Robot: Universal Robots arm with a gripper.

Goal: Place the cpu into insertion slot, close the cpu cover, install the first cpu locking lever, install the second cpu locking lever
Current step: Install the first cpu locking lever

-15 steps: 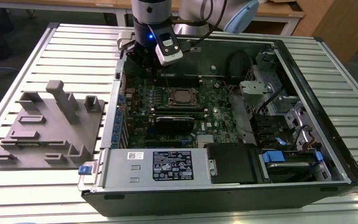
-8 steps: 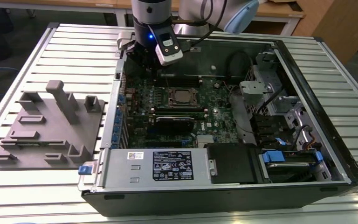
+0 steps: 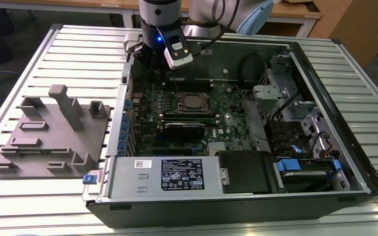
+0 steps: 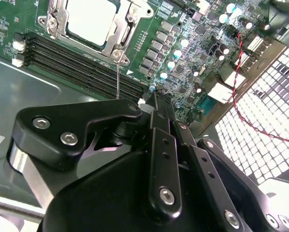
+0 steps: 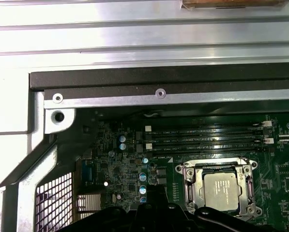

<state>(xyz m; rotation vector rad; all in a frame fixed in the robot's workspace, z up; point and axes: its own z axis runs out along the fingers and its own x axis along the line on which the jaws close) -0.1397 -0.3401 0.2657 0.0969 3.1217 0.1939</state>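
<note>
The cpu [image 3: 191, 101] [image 4: 90, 16] [image 5: 220, 186], a silver-grey square chip, sits in the insertion slot [image 5: 180, 169] on the green board. The cpu cover [image 4: 126, 25] [image 5: 190, 186], a silvery frame, lies flat around the chip. A thin locking lever [image 4: 117, 77] stands up from one corner of the socket. My gripper [image 3: 153, 66] [image 4: 154, 96] [image 5: 154, 193] hangs over the board's far corner, on the exterior view's left of the socket. It is clear of the chip. Its fingers meet at the tips with nothing seen between them.
The open computer case [image 3: 346, 123] lies on a slatted metal table. Black memory slots [image 5: 207, 140] run beside the socket. A red wire [image 4: 238, 72] hangs near the perforated rear wall. A grey fixture block [image 3: 51, 132] stands left of the case, a power supply [image 3: 169, 174] at the front.
</note>
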